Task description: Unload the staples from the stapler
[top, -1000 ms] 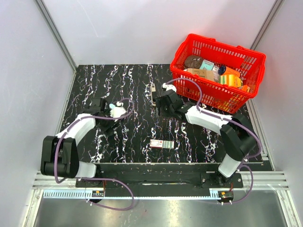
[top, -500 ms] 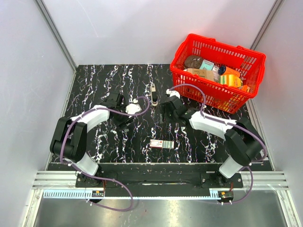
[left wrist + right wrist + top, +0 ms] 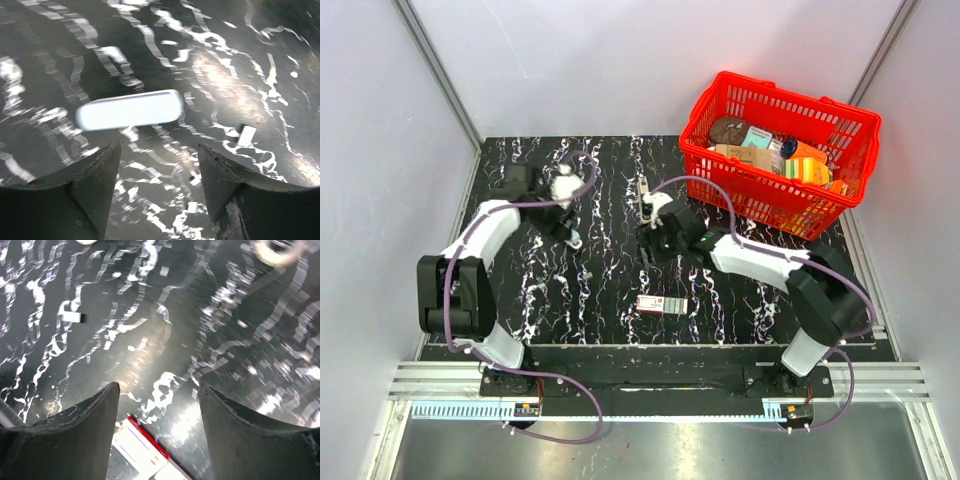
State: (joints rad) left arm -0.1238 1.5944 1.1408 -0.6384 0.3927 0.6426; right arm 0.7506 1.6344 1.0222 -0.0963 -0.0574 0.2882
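Stapler (image 3: 645,189) (writing illegible) lies near released right pincer (image 3: 159,388); left pincer (image 3: 159,147) likewise released.

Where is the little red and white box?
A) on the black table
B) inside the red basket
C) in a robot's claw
A: the small red and white cardboard box lies flat on the black marbled table, outside the red plastic basket.

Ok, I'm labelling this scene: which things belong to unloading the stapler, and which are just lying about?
For the job:
stapler

Lying about:
red basket
groceries inside it
small red-and-white box
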